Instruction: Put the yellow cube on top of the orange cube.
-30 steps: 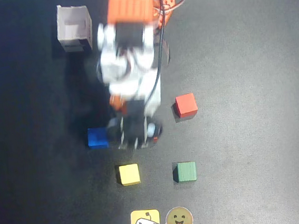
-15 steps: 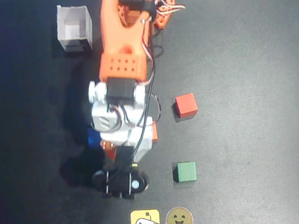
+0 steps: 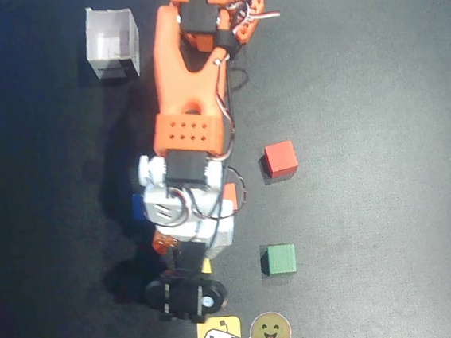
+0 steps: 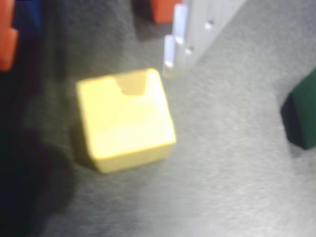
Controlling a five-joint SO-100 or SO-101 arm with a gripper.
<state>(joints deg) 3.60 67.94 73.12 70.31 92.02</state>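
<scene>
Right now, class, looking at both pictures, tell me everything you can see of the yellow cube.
The yellow cube is a small, plain, pale-yellow block with smooth faces and soft edges, sitting flat on the dark mat. In the wrist view a white finger stands close by its upper right corner; contact is unclear. From overhead only a sliver shows under the arm.

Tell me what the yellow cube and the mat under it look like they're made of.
Yellow cube: looks like painted wood or hard plastic; solid, opaque, slight sheen on top, softly rounded edges, a small notch or shadow on one top edge. The blur leaves it open.
Mat: dark grey, matte, finely grained surface, probably felt or a foam or rubber pad. Pale glare at the bottom of the wrist view.
</scene>
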